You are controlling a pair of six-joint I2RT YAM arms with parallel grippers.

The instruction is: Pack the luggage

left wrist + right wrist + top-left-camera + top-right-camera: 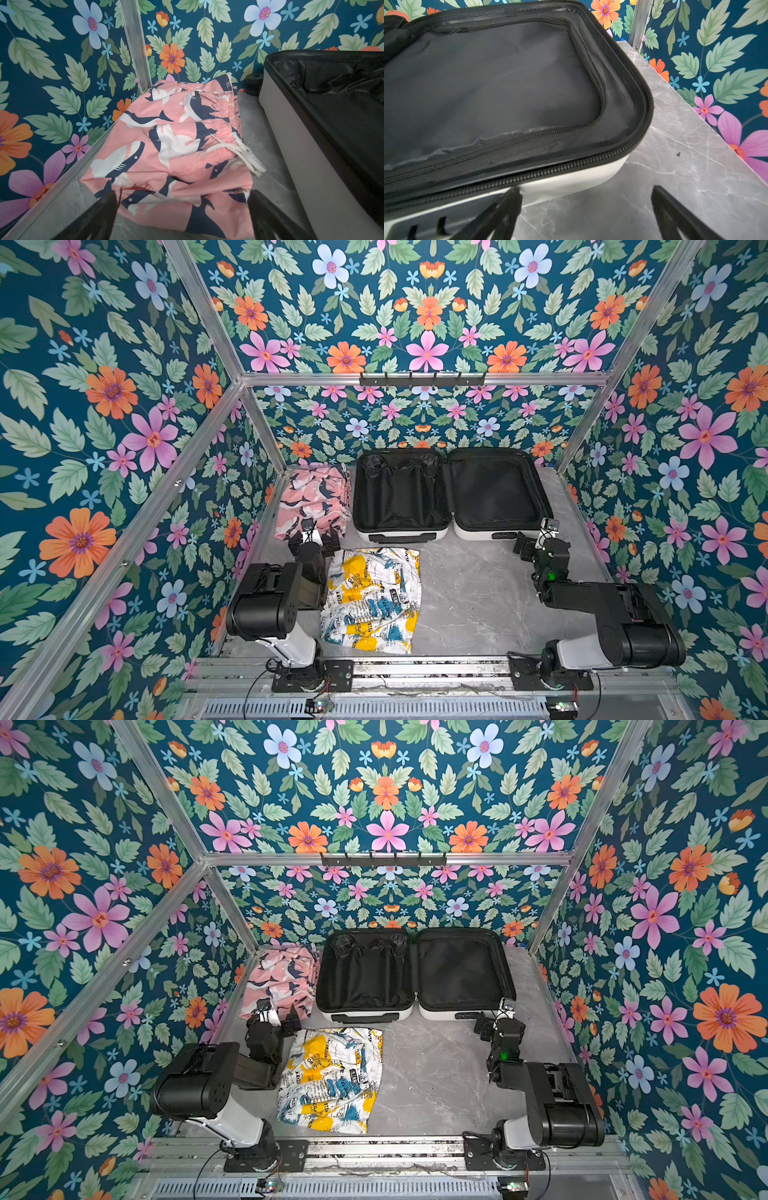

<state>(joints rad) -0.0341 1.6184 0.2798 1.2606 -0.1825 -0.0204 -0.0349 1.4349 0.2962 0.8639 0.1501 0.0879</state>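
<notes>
Floral walls [104, 406] box a counter [478, 593]; the luggage [401, 493] lies open at twelve o'clock, ready for filling. At ten o'clock the left hand [182, 196], spread, faces pink shorts [166, 145], likely to grab them; the right hand [585, 192], also spread, waits empty.

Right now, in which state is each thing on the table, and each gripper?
luggage: open flat, no clothes seen inside.
pink shark shorts: folded, beside the luggage.
yellow-and-blue printed garment: loosely folded, on the table.
left gripper: fingers apart, at the shorts' edge, empty.
right gripper: fingers apart, near the luggage's corner, empty.
</notes>
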